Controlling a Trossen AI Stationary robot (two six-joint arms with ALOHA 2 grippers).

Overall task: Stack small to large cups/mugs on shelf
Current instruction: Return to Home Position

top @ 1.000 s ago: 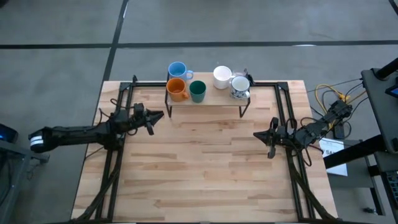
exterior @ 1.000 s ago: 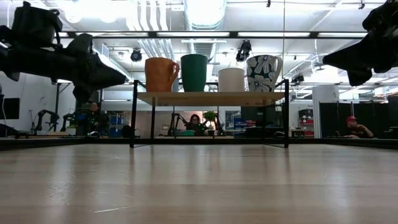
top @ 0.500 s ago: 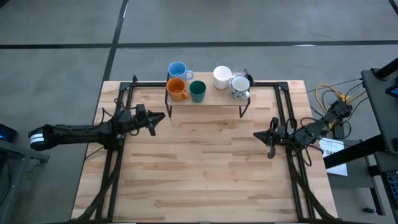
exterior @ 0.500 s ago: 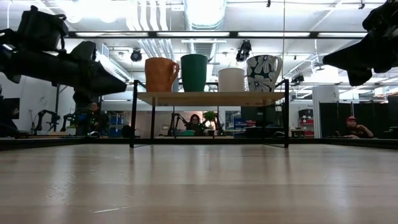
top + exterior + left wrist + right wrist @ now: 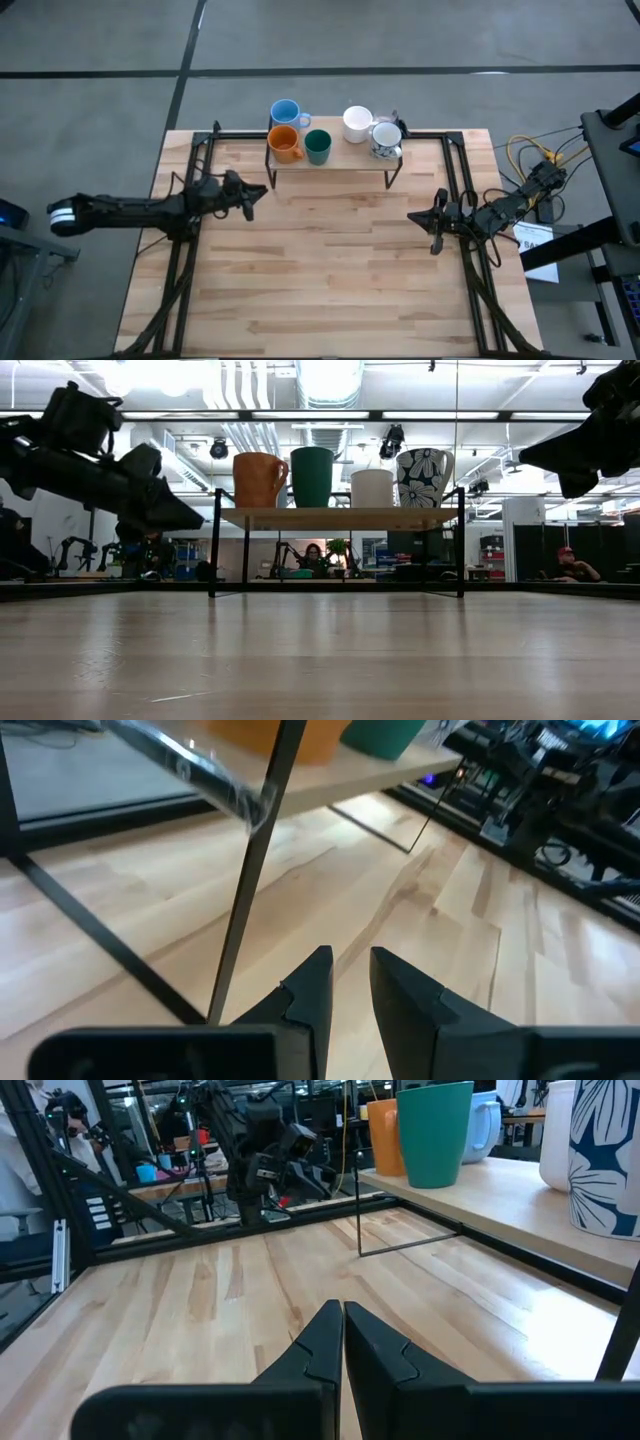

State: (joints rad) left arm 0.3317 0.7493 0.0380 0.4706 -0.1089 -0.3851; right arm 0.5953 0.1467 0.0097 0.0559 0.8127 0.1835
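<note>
In the low view, the orange mug [image 5: 259, 480] hides the blue mug [image 5: 285, 111].

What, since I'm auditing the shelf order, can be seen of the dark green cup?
The dark green cup is plain and smooth, wider at the rim than the base, no handle showing. It stands upright, mouth up, on the shelf, left of its middle, close beside the orange mug, with the light blue mug farther back. Only the shelf plainly touches it.
</note>
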